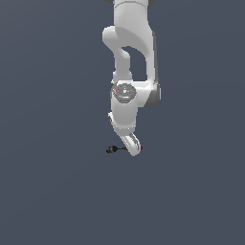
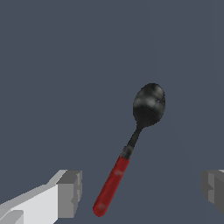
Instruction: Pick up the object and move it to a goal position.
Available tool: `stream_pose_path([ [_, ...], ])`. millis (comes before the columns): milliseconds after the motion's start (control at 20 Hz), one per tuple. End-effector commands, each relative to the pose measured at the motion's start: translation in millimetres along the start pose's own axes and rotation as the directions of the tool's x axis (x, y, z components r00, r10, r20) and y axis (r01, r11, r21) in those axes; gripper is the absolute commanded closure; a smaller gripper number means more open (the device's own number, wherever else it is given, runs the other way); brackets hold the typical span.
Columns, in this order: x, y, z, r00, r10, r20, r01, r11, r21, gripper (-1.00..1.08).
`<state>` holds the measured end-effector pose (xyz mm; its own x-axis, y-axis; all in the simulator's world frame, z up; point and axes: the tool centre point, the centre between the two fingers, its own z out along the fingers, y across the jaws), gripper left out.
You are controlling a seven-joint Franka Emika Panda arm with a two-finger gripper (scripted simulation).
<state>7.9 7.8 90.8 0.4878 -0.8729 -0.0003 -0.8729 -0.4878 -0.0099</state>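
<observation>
The object (image 2: 131,146) is a small spoon-like tool with a red handle, a thin dark shaft and a rounded black head. It lies flat on the grey floor. In the exterior view its black head (image 1: 112,150) sticks out toward that view's left of my gripper (image 1: 133,145), and a red tip shows on the other side. In the wrist view my gripper (image 2: 141,192) is open, with one grey finger (image 2: 69,194) and the other (image 2: 213,187) set wide apart. The red handle end lies between them, nearer one finger and touching neither.
A plain dark grey floor (image 1: 57,191) surrounds the object. The white arm (image 1: 129,57) hangs down from the top of the exterior view, above the object. No goal marker shows.
</observation>
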Motion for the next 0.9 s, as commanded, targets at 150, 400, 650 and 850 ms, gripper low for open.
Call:
stream_pose_path([
  [150, -2, 2, 13, 0.988, 0.152, 0.000, -0.152, 0.988, -0.004, -0.92],
  [400, -4, 4, 22, 0.967, 0.254, -0.001, -0.254, 0.967, -0.007, -0.92],
  [650, -4, 5, 27, 0.948, 0.319, -0.003, -0.319, 0.948, -0.008, -0.92],
  [850, -5, 5, 30, 0.938, 0.346, -0.004, -0.346, 0.938, -0.009, -0.92],
])
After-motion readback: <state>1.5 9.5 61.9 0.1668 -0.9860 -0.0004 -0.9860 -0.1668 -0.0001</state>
